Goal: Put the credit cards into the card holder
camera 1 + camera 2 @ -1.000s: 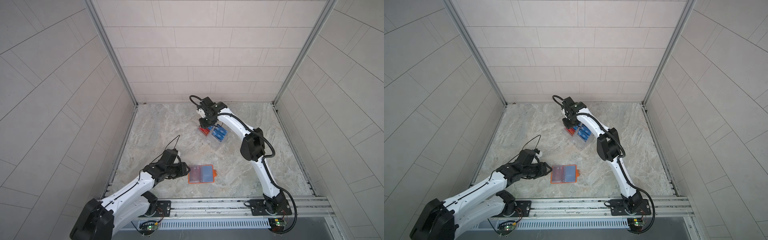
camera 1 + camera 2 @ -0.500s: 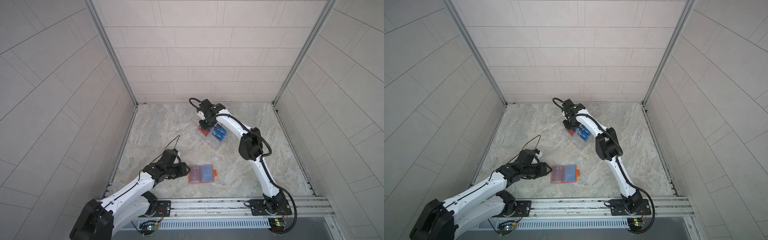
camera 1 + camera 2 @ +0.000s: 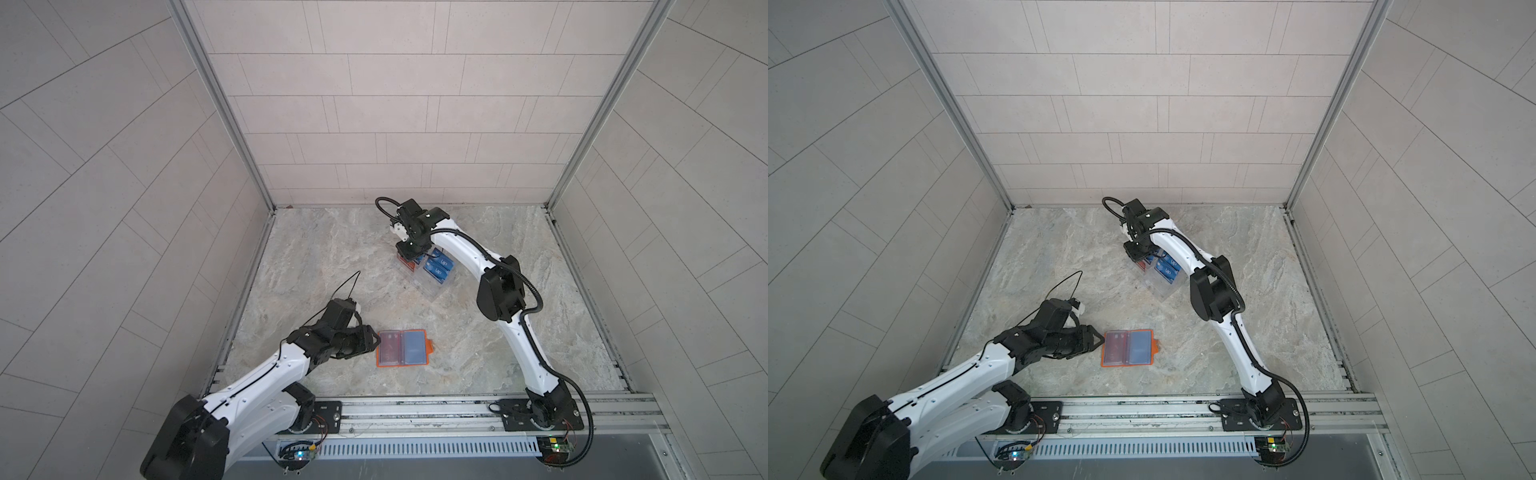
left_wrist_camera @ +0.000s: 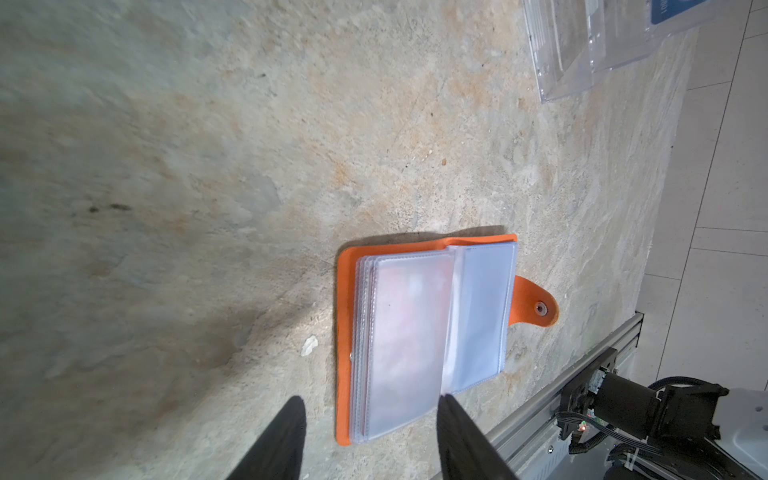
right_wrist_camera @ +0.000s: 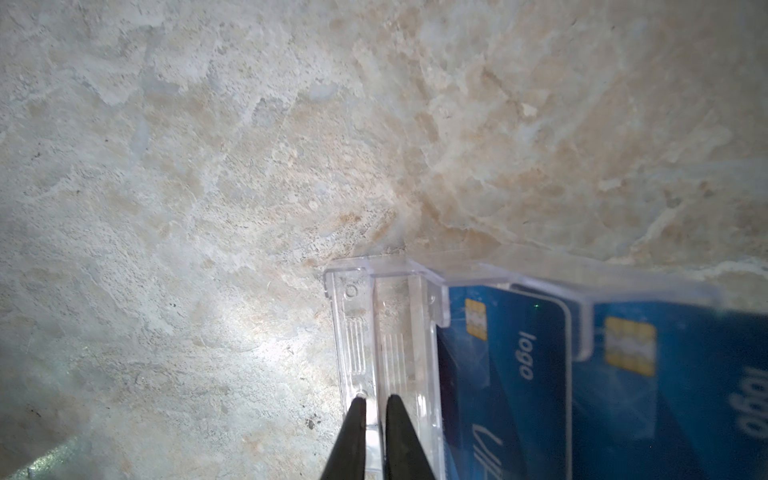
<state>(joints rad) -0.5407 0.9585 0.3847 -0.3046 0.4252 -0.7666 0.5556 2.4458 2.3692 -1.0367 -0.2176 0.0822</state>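
Note:
The orange card holder point(image 3: 402, 348) point(image 3: 1128, 348) point(image 4: 415, 332) lies open on the stone floor, its clear left sleeve tinted pinkish and its right one pale blue. My left gripper point(image 3: 372, 338) point(image 4: 370, 405) is open, its fingertips on either side of the holder's near end. Blue credit cards point(image 3: 438, 266) point(image 5: 519, 374) and red ones point(image 3: 405, 264) point(image 3: 1140, 264) stand in a clear stand point(image 3: 432, 286) point(image 5: 353, 332). My right gripper point(image 3: 409, 251) point(image 5: 375, 401) hangs over the red cards. Its jaws are almost together with a thin pale strip between them. I cannot tell whether that strip is a card's edge or the stand's wall.
The aluminium rail point(image 3: 415, 409) with both arm bases runs along the front. Tiled walls close in the left, back and right sides. My right arm's black elbow point(image 3: 498, 291) hangs right of the stand.
The right gripper's jaws have narrowed over the red cards in the stand, and that arm has shifted slightly. The left arm and the card holder have not moved.

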